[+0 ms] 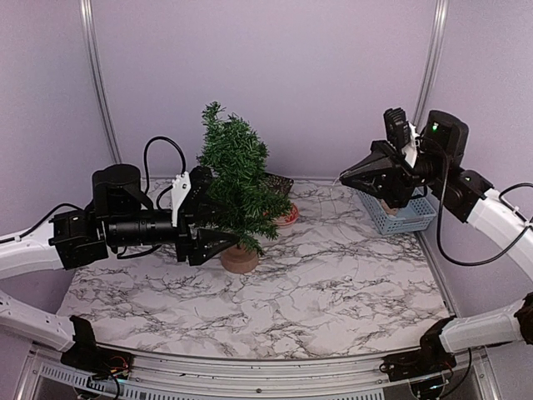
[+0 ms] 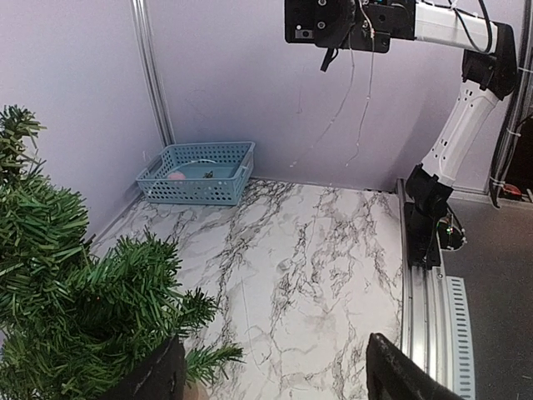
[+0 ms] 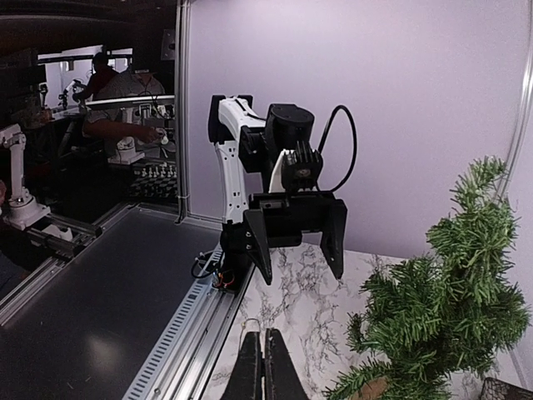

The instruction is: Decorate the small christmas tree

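Lilac walls close in a marble-patterned desk (image 1: 333,275). The small christmas tree (image 1: 237,175) stands upright on its round base (image 1: 239,258), right at the tips of the left pincer (image 1: 208,218), which is open with its jaws wide. In the left wrist view the branches press against one finger (image 2: 154,379), while the gap between the jaws shows only bare desk, so nothing is gripped. The right pincer (image 1: 343,177) is closed, held high and well away from the tree, above a blue basket (image 1: 404,218). Thin pale strands (image 2: 366,92) dangle beneath it, though I cannot tell whether it is pinching them. The step seems to be steadying the tree for draping. To do it well, the left pincer should probably close low on the trunk rather than on springy needles, gently enough not to tilt the light base. The right pincer should then carry the strands above the treetop and lower them slowly, so they catch on branches instead of dragging the tree over
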Controlling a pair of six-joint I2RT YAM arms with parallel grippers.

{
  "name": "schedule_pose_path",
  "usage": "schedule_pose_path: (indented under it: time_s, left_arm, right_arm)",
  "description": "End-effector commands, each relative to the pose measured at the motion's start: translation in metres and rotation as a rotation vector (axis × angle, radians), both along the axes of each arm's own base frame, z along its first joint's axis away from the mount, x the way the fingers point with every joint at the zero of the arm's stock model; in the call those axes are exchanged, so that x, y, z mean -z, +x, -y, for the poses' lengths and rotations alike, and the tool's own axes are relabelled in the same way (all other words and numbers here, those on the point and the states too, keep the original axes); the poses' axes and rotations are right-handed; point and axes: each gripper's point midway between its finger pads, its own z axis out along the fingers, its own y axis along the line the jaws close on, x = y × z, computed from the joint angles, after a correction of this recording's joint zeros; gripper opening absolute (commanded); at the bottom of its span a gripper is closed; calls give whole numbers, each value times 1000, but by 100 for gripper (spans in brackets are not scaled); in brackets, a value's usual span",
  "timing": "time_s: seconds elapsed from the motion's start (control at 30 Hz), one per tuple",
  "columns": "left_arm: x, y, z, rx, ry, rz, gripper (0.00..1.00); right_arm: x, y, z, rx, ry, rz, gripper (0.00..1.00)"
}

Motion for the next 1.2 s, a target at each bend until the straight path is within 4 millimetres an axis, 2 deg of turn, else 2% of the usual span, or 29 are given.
schedule_pose_path:
  time_s: [0.0,0.2,0.37,0.53,0.67,0.83,1.03,1.17]
  left_arm:
    - [2,3,6,-10,51,41,74]
    - [-9,12,4,-75,49,81,74]
    - [-8,22,14,-96,100,102,74]
    - [-29,40,26,-155,124,182,70]
    - [-24,64,38,-255,251,272,66]
    - [-10,81,60,-311,402,377,64]
    - [-6,109,71,-406,508,470,59]
    - [-2,119,83,-416,542,513,55]
  right_arm:
    - [-4,-18,-1,-51,-14,22,0]
    - [-6,-27,5,-27,-10,46,0]
    - [-7,-32,8,-13,-15,57,0]
    - [-4,-34,10,-4,-17,56,0]
    - [0,-32,10,9,-23,50,0]
    - [0,-32,10,14,-21,54,0]
    - [0,-34,11,13,-18,61,0]
    - [1,-34,12,15,-16,64,0]
